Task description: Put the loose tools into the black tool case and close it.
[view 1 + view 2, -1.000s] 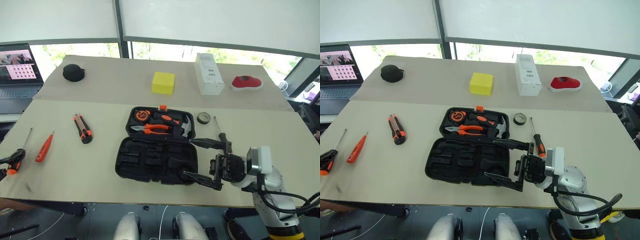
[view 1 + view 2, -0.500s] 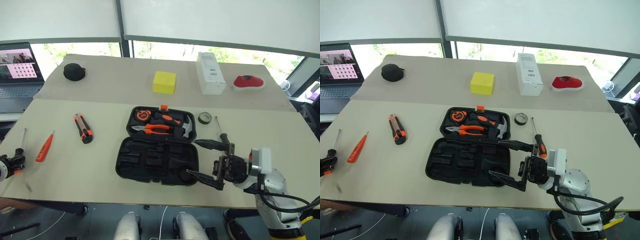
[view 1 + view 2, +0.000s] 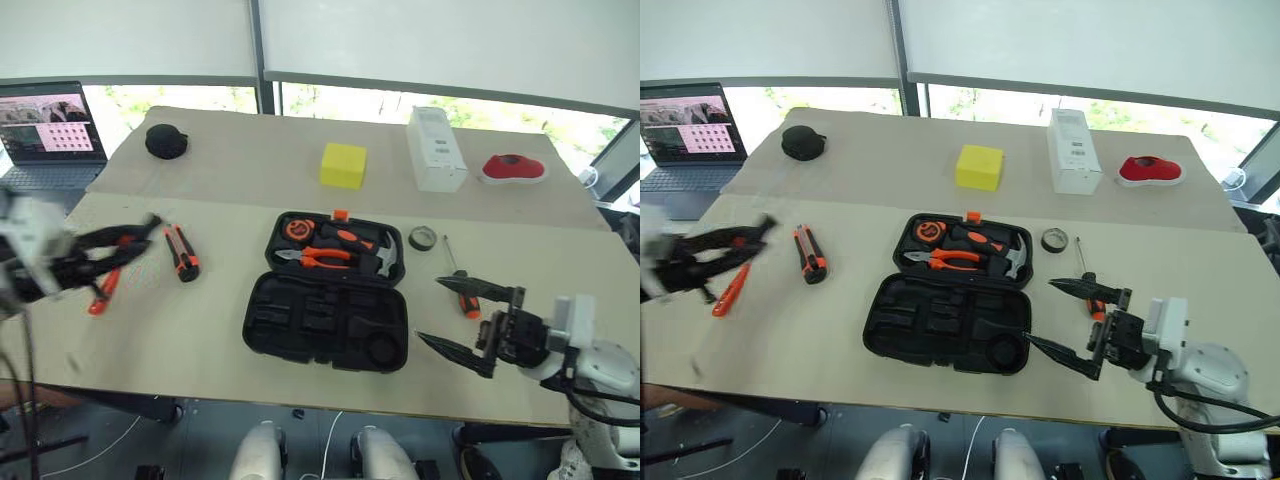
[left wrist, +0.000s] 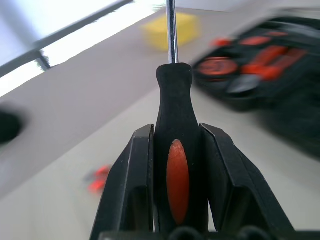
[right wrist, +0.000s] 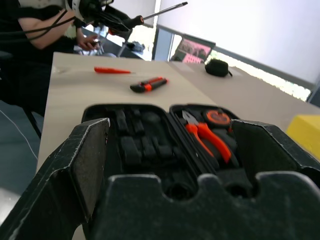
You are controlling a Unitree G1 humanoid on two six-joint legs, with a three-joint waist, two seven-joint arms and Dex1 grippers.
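The black tool case (image 3: pixel 325 322) lies open mid-table, its far half holding pliers, a hammer and a tape measure. My left gripper (image 4: pixel 175 131) is shut on a black-and-orange screwdriver (image 4: pixel 172 95), raised above the table's left part (image 3: pixel 110 248). Beneath it lies the orange tester screwdriver (image 3: pixel 728 290), with the utility knife (image 3: pixel 182 252) just to its right. A second black-and-orange screwdriver (image 3: pixel 466 298) and a dark tape roll (image 3: pixel 422 238) rest right of the case. My right gripper (image 3: pixel 450 315) stands open, level, at the case's near right corner, empty.
Along the far side of the table stand a yellow block (image 3: pixel 343 165), a white box (image 3: pixel 437 150), a red object (image 3: pixel 512 167) and a small round black object (image 3: pixel 165 141). A laptop (image 3: pixel 50 130) sits at the far left.
My left gripper has shut on the screwdriver at the table's left edge, lifted it and swung it rightward. The right gripper has drawn back to the right, away from the case.
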